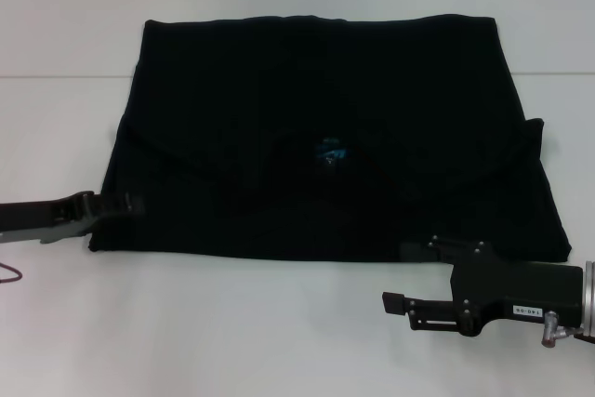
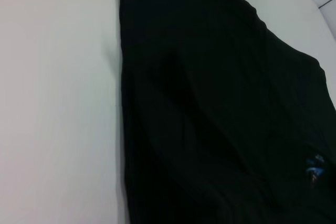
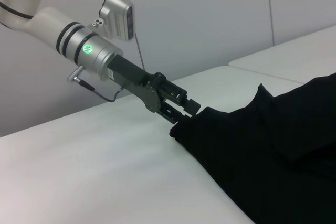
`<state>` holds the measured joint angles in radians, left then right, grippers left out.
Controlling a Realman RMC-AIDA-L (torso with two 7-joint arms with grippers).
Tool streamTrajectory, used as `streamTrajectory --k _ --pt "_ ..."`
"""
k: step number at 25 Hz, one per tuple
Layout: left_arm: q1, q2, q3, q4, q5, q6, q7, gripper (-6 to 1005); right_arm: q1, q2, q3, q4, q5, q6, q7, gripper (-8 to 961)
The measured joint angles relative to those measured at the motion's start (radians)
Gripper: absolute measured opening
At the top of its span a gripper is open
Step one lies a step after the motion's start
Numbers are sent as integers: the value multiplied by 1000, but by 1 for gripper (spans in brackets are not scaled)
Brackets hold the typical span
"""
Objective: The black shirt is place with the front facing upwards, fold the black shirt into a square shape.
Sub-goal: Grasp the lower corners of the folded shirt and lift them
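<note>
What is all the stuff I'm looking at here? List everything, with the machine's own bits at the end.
black shirt: one, black, spread flat across the middle of the table, partly folded, with a small blue label near its centre.
table: one, white, under the shirt and both arms.
wall: pale grey panels, behind the table in the right wrist view.
left gripper: one, black, at the shirt's near left corner, touching its edge.
right gripper: one, black, over the table by the shirt's near right edge, jaws apart, holding nothing.
</note>
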<state>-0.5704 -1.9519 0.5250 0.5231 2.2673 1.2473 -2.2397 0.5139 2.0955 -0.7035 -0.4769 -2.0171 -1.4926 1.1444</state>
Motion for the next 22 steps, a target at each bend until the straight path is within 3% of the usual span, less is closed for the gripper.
streamTrajectory --k 22 --pt "-3 14 86 5 18 -6 -34 698 0 0 3 0 4 -10 6 838"
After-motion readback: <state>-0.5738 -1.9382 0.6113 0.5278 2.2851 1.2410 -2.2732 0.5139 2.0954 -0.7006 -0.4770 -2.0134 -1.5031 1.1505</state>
